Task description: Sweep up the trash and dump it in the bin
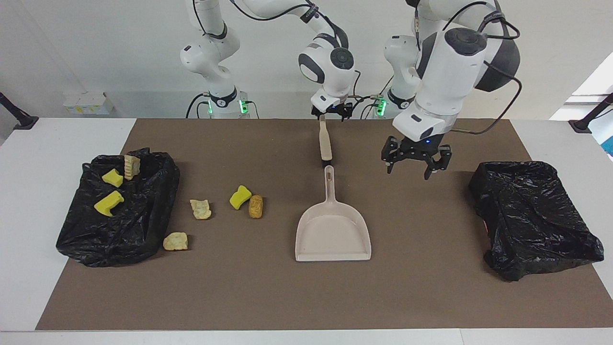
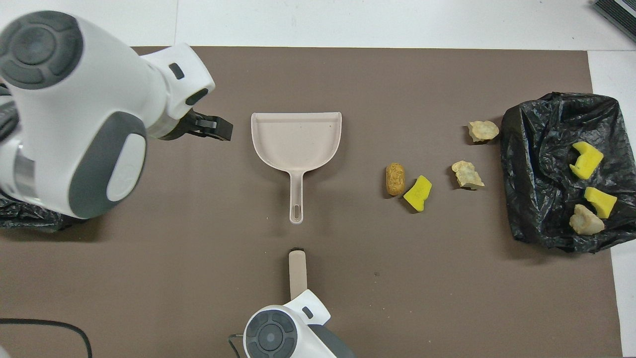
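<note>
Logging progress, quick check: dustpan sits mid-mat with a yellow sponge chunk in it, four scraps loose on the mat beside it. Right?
Not quite: the dustpan is empty, with no sponge chunk in it, as the overhead view shows. The rest holds: it sits mid-mat, and four scraps lie loose on the mat beside it.

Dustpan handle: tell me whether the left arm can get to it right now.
Probably yes. The left end effector hangs open in the air beside the dustpan, and nothing lies on the mat between them; the brush sits nearer the robots.
</note>
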